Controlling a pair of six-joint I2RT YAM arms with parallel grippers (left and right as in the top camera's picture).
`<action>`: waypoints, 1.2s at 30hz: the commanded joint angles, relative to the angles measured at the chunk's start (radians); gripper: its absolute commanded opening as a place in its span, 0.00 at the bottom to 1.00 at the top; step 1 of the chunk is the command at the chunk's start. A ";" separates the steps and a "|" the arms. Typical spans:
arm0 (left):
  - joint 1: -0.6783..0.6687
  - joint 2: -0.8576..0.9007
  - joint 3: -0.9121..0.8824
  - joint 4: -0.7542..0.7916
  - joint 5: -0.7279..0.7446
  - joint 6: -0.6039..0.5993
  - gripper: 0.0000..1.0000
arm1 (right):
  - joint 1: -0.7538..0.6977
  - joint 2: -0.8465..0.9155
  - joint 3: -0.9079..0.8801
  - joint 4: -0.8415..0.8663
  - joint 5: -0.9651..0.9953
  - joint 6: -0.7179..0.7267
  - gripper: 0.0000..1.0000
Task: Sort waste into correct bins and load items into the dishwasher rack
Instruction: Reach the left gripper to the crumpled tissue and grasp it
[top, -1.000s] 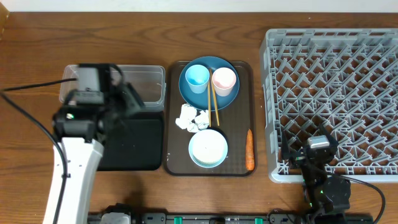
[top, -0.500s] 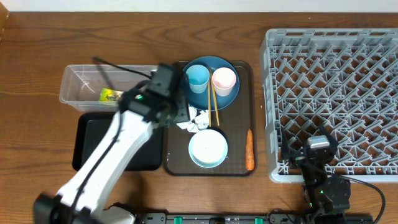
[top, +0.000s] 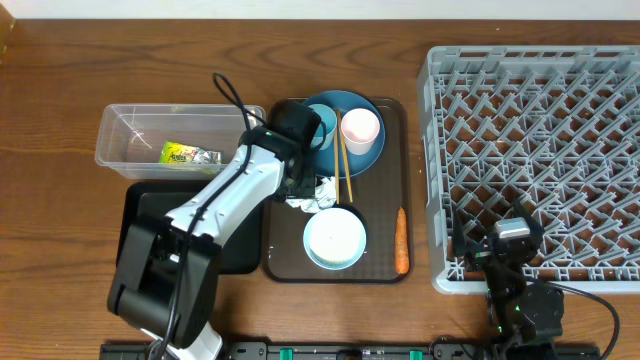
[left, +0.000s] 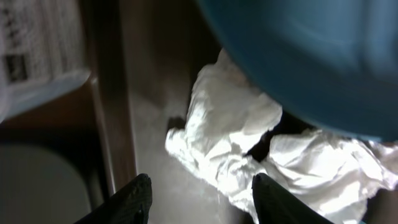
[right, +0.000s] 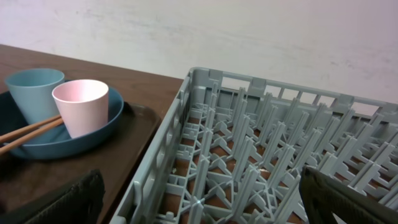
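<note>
Swinging over from the clear tub (top: 112, 150) at 9 o'clock, the left arm (top: 225, 200) has come across onto the brown serving tray (top: 272, 262) within the last second. The left jaws now stand apart, nothing clamped, with both fingers (left: 140, 200) poised just above the crumpled white napkins (left: 227, 127). The rim of the dark-blue plate (left: 311, 56) looms at 1 o'clock of them. From overhead the napkins (top: 320, 194) lie at the tray's middle. The plate (top: 368, 160) is at 12 o'clock of them, carrying the light-blue cup (top: 322, 133), half hidden by the wrist, and the pinkish cup (top: 360, 128). The chopsticks (top: 343, 168) run from the plate down past the napkins. The white bowl (top: 334, 238) sits at 6 o'clock and the carrot (top: 401, 240) at 4 o'clock along the tray's edge. The printed wrapper (top: 190, 154) lies inside the tub, with the black tray (top: 140, 235) just below it. The right jaws, unmoved, are spread wide and empty at the near edge of the grey rack (right: 249, 162), which fills the 3 o'clock side of the desk (top: 60, 80).
</note>
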 joint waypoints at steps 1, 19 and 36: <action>0.000 0.014 0.007 0.032 -0.011 0.089 0.54 | 0.007 0.000 -0.002 -0.004 0.000 -0.007 0.99; 0.000 0.015 -0.022 0.119 0.018 0.096 0.55 | 0.007 0.000 -0.002 -0.004 0.000 -0.007 0.99; 0.000 0.015 -0.150 0.268 0.019 0.076 0.33 | 0.006 0.000 -0.002 -0.004 0.000 -0.007 0.99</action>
